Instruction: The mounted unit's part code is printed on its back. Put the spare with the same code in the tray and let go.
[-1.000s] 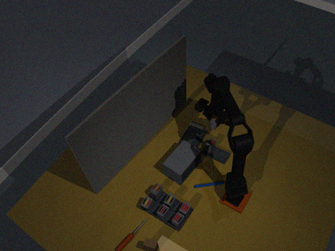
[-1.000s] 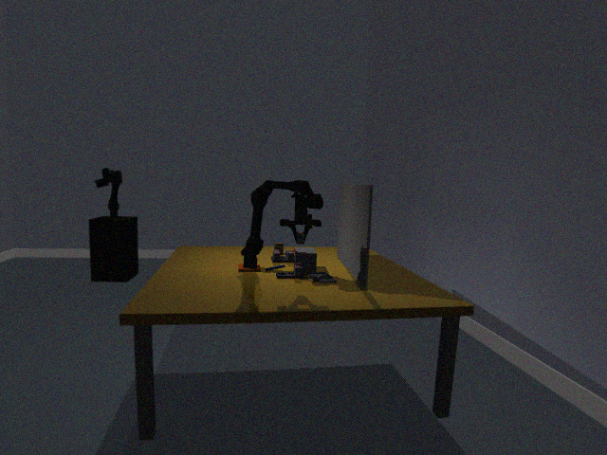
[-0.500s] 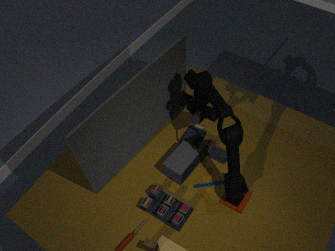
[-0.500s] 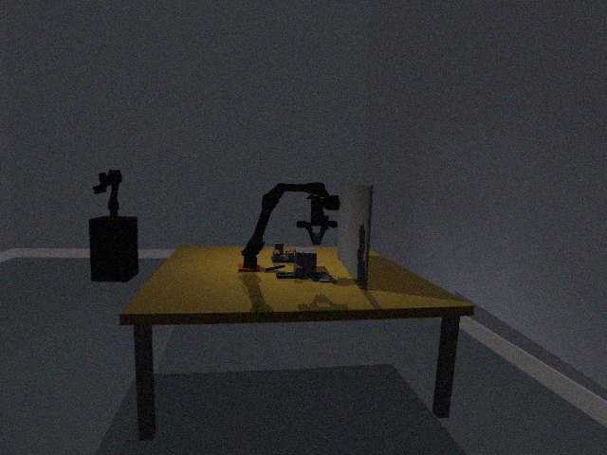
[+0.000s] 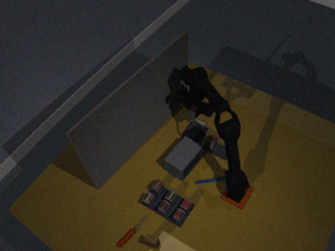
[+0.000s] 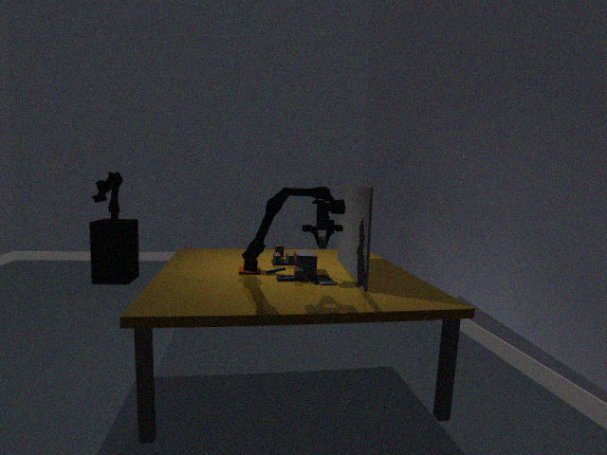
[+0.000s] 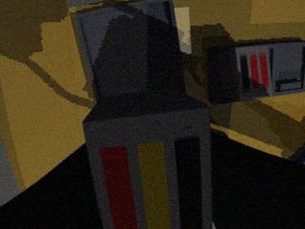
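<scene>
Fingers grip the striped spare [image 7: 151, 185] above the tray [image 7: 124, 32].

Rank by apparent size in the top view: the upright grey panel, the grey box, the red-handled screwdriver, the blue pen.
1. Upright grey panel
2. Grey box
3. Red-handled screwdriver
4. Blue pen

Yellow table [image 6: 206, 288] with screwdriver [image 5: 131, 232]

No readable text, numbers or brand marks show in any view. The only markings are colour stripes: red, yellow and black bars on the held spare [image 7: 152, 185], and red bars on another grey block [image 7: 261, 71] beside it, and stripes on the blocks near the screwdriver.
</scene>
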Robot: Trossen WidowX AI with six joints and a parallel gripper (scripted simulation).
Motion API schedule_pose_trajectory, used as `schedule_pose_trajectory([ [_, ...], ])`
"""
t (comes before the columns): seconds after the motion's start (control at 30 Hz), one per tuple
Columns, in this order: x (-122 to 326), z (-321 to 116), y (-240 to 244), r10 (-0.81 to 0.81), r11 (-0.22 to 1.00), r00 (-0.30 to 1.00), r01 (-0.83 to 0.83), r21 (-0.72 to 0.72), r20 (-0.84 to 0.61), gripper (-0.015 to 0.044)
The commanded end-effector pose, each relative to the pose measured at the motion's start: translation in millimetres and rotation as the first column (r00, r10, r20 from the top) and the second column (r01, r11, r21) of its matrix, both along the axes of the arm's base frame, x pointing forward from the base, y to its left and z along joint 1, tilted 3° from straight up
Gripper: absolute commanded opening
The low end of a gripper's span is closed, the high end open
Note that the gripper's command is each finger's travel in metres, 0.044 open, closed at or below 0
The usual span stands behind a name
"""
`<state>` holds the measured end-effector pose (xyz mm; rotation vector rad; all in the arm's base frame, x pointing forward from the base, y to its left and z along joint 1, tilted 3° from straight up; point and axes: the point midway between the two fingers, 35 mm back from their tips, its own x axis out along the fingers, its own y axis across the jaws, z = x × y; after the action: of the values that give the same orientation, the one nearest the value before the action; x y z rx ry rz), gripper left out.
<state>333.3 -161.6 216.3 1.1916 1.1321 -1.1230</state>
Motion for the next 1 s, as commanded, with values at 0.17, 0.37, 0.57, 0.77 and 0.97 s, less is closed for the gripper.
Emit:
schedule_pose_trajectory([
  [0.17, 1.9, -5.7, -1.6, -0.004, 1.0, 1.0, 0.004, -0.005, -0.002, 0.0],
  [0.37, 3.1, -9.6, -2.2, -0.004, 1.0, 1.0, 0.004, -0.005, -0.003, 0.0],
  [0.57, 4.3, -13.7, -2.7, -0.004, 1.0, 1.0, 0.004, -0.004, -0.003, 0.0],
  [0.77, 5.3, -17.7, -3.2, -0.004, 1.0, 1.0, 0.004, -0.004, -0.004, 0.0],
  [0.97, 6.4, -21.8, -3.7, -0.004, 1.0, 1.0, 0.004, -0.004, -0.005, 0.0],
])
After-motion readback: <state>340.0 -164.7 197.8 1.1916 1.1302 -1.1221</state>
